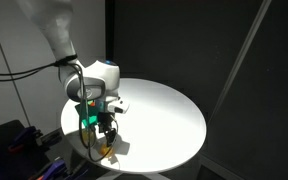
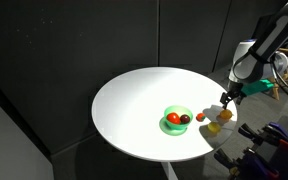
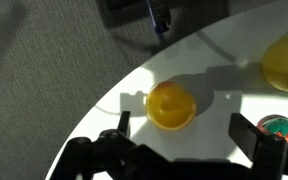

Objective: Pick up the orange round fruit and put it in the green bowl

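**While my jaws hang wide and empty, the fruit sits right under them**

As the wrist view has it, my gripper [image 3: 181,125] is released and holds nothing. Its fingers [image 3: 121,126] stand on either side of the orange round fruit [image 3: 171,105], which rests on the white table [image 3: 214,110]. The fruit is between them and not touched, a shade to the far side and slightly left of centre. It is round, so there is no long axis to line up. A paler yellow fruit [image 3: 284,62] lies far right. In an exterior view the green bowl [image 2: 177,108] is well apart from the fruit, with something red inside. My guess: drop straight down, nudge left, then close.
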